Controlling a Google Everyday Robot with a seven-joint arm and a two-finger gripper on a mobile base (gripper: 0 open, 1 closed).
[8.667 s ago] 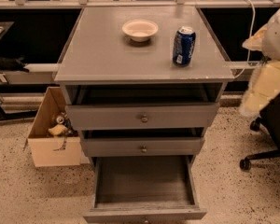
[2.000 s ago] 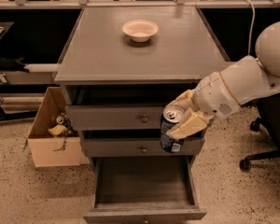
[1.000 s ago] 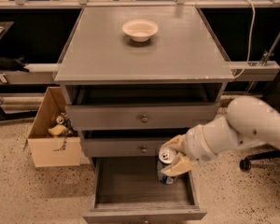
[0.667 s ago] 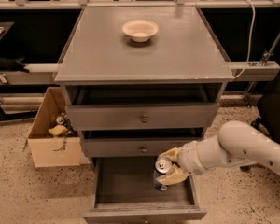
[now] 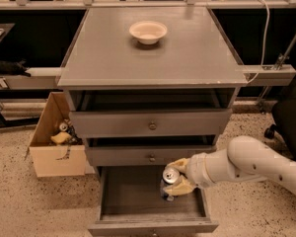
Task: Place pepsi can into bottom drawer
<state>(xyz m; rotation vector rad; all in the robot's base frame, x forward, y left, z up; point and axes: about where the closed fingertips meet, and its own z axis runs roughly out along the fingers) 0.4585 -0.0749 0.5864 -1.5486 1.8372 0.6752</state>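
Camera view: one dark blue can (image 5: 169,176), silver top tilted, clamped in the hand (image 5: 177,177) inside the open bottom drawer (image 5: 133,194), lowest of three; one white bowl (image 5: 148,32) on the worktop (image 5: 187,58).

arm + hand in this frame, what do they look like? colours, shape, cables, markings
The arm is a smooth white shell made of thick rounded tube segments, with a ring seam at the wrist. No cables or markings show on it. The hand, closed on the can over the open bottom drawer, has two stubby pale yellow fingers.
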